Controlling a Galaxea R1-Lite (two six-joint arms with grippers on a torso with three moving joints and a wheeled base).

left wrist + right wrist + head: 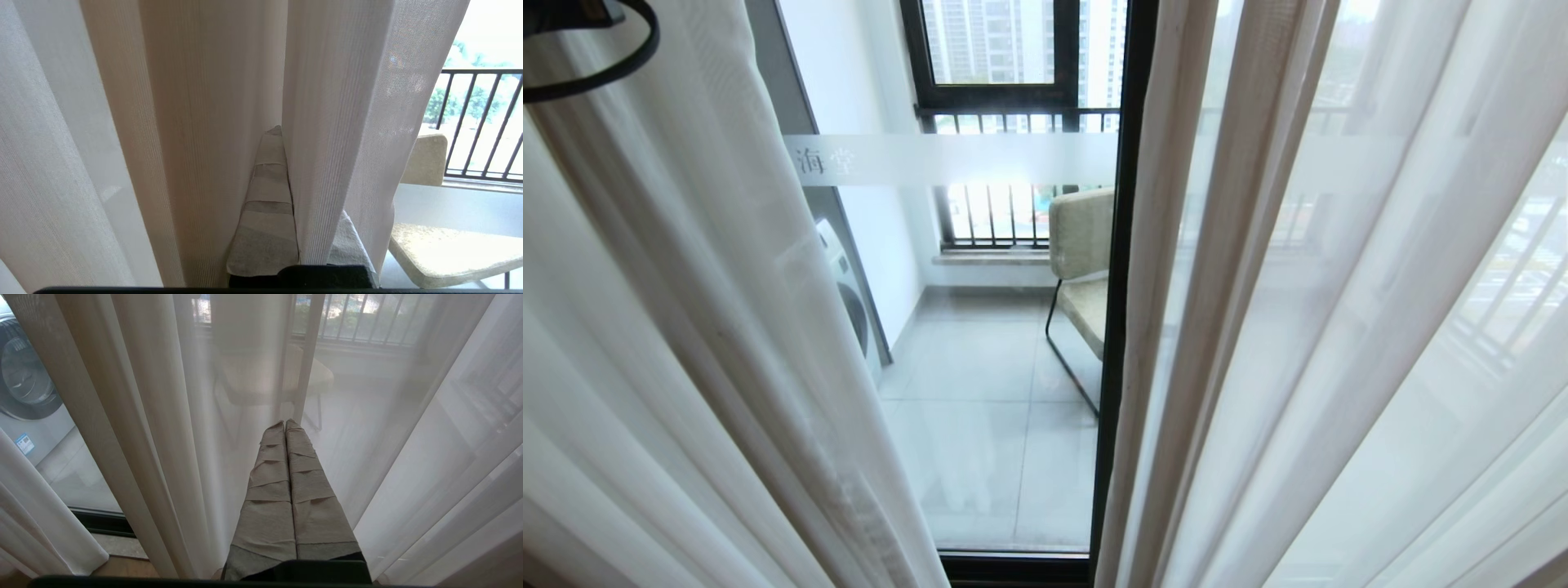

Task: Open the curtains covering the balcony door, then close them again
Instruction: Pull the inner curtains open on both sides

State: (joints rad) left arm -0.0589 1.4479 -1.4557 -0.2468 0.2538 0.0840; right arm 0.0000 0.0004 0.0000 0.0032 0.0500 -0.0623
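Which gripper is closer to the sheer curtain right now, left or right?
Left. The left gripper is shut on a fold of the sheer curtain, fabric pinched between its fingers. The right gripper is shut with nothing between its fingers, pointing at the sheer.

A grey tiled balcony floor (980, 425) carries a beige chair (1082, 269) and a washing machine (849, 290).
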